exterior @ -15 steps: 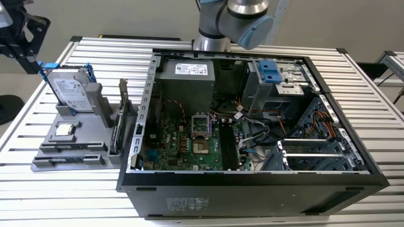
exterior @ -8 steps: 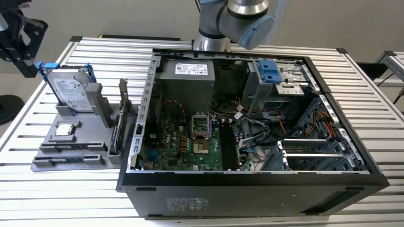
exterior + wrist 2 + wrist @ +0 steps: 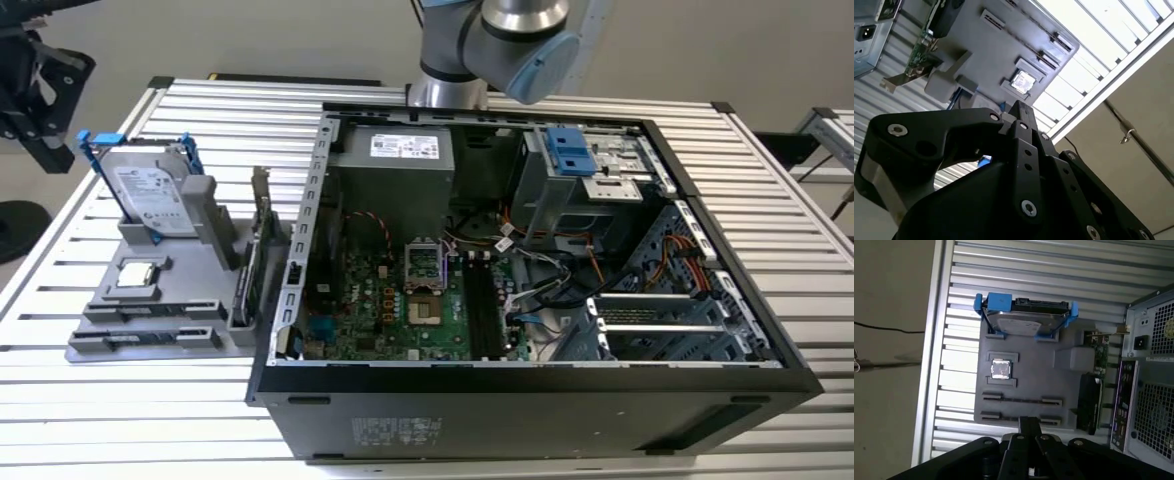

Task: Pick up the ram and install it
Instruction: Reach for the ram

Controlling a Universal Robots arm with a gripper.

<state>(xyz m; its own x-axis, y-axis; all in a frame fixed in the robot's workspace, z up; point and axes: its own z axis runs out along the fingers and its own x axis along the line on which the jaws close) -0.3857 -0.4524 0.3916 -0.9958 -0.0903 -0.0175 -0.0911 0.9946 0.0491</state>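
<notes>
Exterior view first: a ribbed, silvery metal bench (image 3: 747,180) carries a black, boxy computer case (image 3: 534,410) lying open. On the exterior view's left sits a flat grey moulded tray (image 3: 174,290). The arm (image 3: 527,40), smooth grey with a pale blue cap, hangs behind the case.

Over to the first wrist view: the ram (image 3: 1021,401) lies on edge as a thin dark strip in the tray's slotted holders, just beside the square shiny chip (image 3: 1001,369). The silver hard drive (image 3: 1026,322) with blue rails stands past the chip. A green card (image 3: 1100,352) stands upright between tray and case. The matte black claw (image 3: 1029,422) hangs near the ram, covering the tray's edge. It is closed.
</notes>
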